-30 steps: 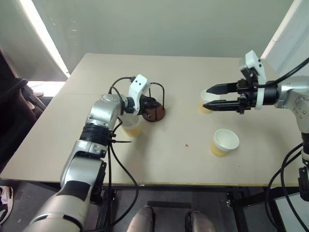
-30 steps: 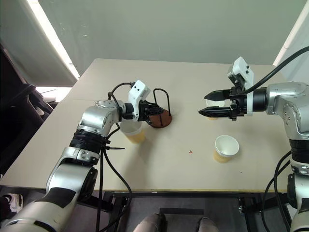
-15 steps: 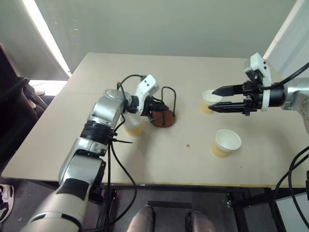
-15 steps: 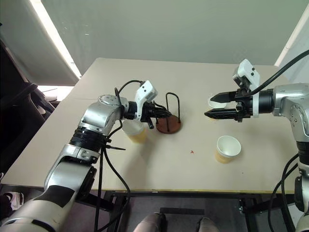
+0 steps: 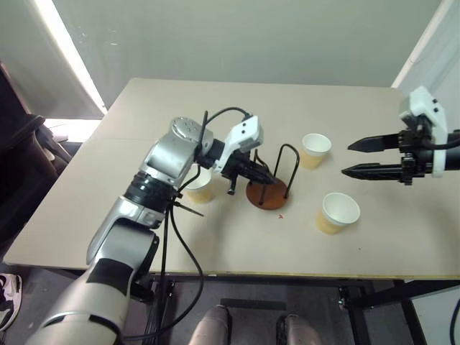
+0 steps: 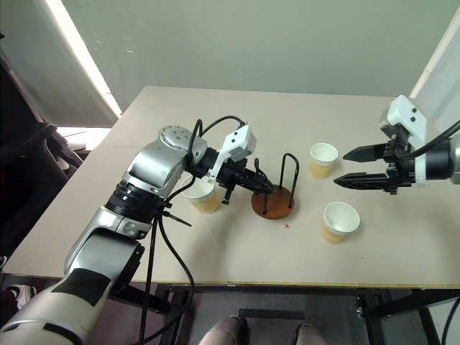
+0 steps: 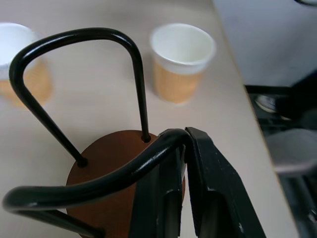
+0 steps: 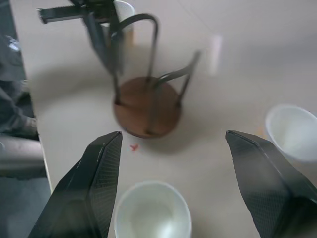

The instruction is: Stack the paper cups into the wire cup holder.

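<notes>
- Your left gripper [image 6: 263,186], clamped on the holder's [image 6: 274,200] wire loop, has dragged it toward mid-table, nearer the cups [image 6: 323,159].
- Your right gripper [image 6: 348,167] hovers apart; all cups stay unstacked.

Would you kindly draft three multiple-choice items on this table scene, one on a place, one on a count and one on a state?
1. Where is the wire cup holder?
A. on the table between the cups
B. on the floor
C. upside down on a cup

2. How many paper cups stand on the table?
A. one
B. three
C. five

3. How is the left gripper?
A. wide open, holding nothing
B. shut on a cup
C. shut on a wire loop of the holder

Answers:
1 A: its brown base rests on the table.
2 B: one by the left arm, two on the right.
3 C: its fingers pinch the wire.
</notes>
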You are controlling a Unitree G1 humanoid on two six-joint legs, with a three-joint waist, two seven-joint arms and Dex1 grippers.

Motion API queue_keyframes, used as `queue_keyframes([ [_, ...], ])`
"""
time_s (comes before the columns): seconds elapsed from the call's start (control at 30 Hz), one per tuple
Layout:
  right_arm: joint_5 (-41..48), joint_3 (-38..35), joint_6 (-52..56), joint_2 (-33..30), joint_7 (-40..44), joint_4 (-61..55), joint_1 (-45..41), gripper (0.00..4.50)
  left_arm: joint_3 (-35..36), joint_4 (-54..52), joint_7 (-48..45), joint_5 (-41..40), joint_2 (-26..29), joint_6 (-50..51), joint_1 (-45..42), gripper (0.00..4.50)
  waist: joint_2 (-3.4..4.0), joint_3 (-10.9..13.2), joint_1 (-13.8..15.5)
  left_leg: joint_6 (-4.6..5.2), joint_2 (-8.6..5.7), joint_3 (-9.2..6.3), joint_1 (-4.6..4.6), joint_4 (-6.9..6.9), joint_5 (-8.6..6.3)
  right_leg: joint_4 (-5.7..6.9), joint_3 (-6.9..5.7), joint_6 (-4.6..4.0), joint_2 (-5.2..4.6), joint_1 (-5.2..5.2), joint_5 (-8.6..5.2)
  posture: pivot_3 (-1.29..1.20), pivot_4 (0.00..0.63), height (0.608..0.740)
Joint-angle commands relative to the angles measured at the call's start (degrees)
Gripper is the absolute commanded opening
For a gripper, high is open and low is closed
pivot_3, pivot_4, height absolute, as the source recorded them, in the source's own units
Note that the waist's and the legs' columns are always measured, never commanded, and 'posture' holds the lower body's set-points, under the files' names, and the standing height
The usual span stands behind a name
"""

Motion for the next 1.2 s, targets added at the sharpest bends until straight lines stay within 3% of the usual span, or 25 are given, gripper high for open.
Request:
queue_keyframes([
  [0.03,2.04,-4.01,0.97,-1.98,-0.31,-2.23,0.38,3.46,-0.41,-2.19,-1.75,-0.9,-1.0,-1.31,0.01,0.06,0.0,0.0,0.01,0.01,0.0,0.01,0.0,0.01,0.0,0.0,0.01,0.06,0.0,0.0,0.02,0.0,0.15,0.74],
  [0.33,7.7,-8.15,5.3,-5.49,0.69,-7.29,4.32,3.46,-3.31,0.36,-3.98,1.79,-1.8,-6.61,0.87,0.06,0.01,-0.01,0.14,0.09,-0.01,0.03,-0.09,0.05,-0.06,0.0,0.03,0.39,0.0,0.0,0.0,0.0,0.15,0.74],
  [0.67,8.99,-6.47,4.47,-5.55,-0.54,-6.79,2.41,3.46,-4.72,0.72,-4.53,3.61,-1.24,-8.92,2.72,0.06,0.01,-0.01,0.16,0.18,-0.05,0.01,-0.21,0.13,-0.11,0.01,0.05,0.57,0.0,0.0,-0.06,0.0,0.15,0.74],
  [0.8,9.23,-5.41,4.31,-4.48,-0.95,-7.09,1.95,3.46,-5.69,0.99,-4.48,4.99,-1.21,-10.03,3.0,1.2,0.02,-0.01,0.14,0.35,-0.04,0.01,-0.22,0.18,-0.21,0.01,0.06,0.6,-0.01,0.0,-0.04,0.0,0.15,0.74],
  [1.1,8.91,-3.21,3.18,-3.95,-0.65,-6.37,0.82,3.46,-6.38,-2.0,-6.07,6.07,2.22,-9.86,4.21,4.42,0.02,-0.01,0.12,0.34,-0.04,0.0,-0.24,0.2,-0.2,0.0,0.06,0.63,0.0,0.0,-0.05,0.0,0.15,0.74],
  [1.2,8.51,-2.06,2.39,-3.27,-0.81,-6.27,-0.03,3.46,-7.47,-4.68,-6.92,7.63,5.01,-11.34,5.28,4.49,0.02,-0.02,0.09,0.34,-0.03,-0.01,-0.24,0.2,-0.2,-0.01,0.06,0.63,0.0,-0.01,-0.06,0.0,0.15,0.74],
])
